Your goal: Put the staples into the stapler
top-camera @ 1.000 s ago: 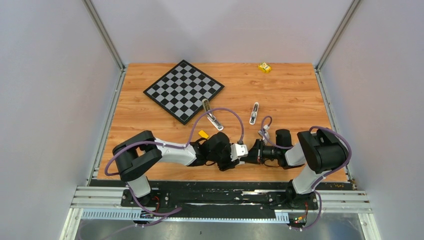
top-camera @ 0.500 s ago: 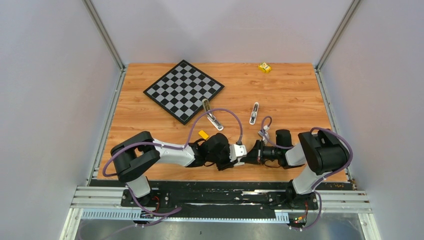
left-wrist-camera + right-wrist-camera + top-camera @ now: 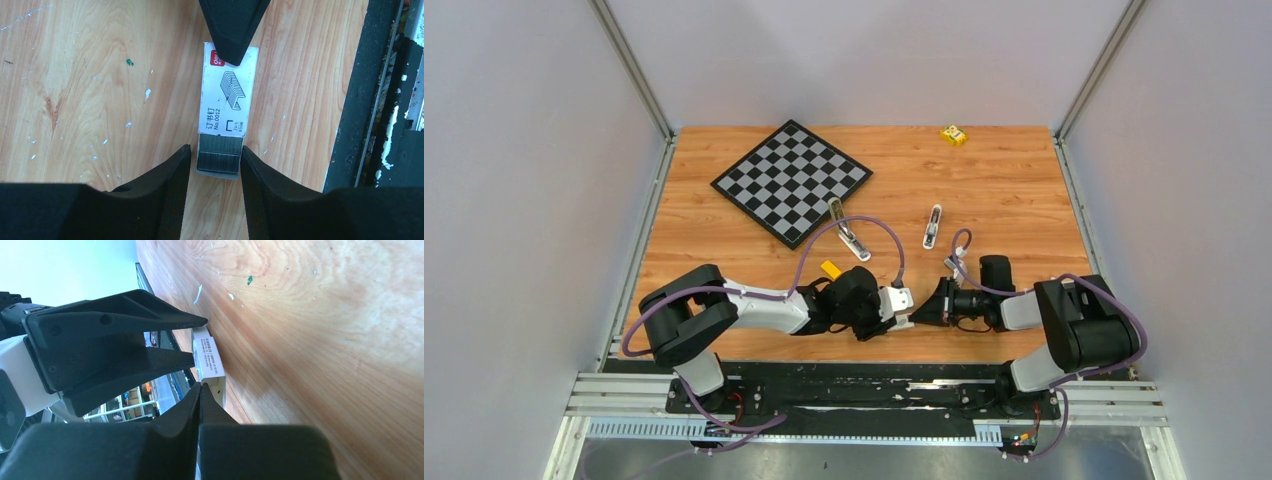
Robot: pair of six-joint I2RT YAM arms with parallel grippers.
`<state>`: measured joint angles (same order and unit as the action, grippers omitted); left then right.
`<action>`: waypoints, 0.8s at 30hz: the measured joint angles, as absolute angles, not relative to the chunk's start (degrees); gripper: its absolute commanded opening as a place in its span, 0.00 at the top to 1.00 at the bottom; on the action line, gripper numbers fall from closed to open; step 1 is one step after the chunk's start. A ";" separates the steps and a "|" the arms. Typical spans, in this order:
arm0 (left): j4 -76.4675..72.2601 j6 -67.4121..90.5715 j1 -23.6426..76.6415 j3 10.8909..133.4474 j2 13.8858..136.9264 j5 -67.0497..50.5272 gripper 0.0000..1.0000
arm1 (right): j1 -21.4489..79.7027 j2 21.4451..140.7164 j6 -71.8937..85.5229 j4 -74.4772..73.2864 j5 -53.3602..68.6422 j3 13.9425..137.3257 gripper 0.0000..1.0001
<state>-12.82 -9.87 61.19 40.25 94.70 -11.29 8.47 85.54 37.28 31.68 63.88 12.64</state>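
The staples (image 3: 219,145) lie as grey ridged strips in a tray slid out of a small white labelled box (image 3: 228,90) on the wood. My left gripper (image 3: 214,155) is open and straddles the tray's end. Its right finger (image 3: 260,180) touches the tray, and a thin gap shows at the other one. My right gripper (image 3: 201,386) is shut, with its tip against the box's far end (image 3: 210,357). In the top view both grippers, left (image 3: 902,308) and right (image 3: 924,308), meet near the front edge. The stapler (image 3: 849,232) lies open further back, untouched.
A checkerboard (image 3: 791,181) lies at the back left. A small yellow block (image 3: 953,134) sits at the back edge. A slim white and metal object (image 3: 933,226) lies right of the stapler. The black front rail (image 3: 360,100) runs close beside the box.
My right gripper has closed fully, and its arm's elbow has swung out to the right. The meeting point of the two grippers has shifted slightly left.
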 measured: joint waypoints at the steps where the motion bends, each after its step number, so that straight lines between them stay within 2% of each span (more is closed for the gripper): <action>1: -12.80 -9.82 61.19 40.25 94.70 -11.27 0.56 | 8.47 85.54 37.19 31.38 63.88 12.64 1.00; 8: -12.60 -9.74 61.21 40.25 94.59 -11.11 0.63 | 8.19 85.38 36.84 30.61 63.88 12.64 1.00; 24: -11.73 -9.58 61.21 40.16 94.02 -9.21 0.63 | 2.46 76.53 33.04 18.28 61.65 13.08 1.00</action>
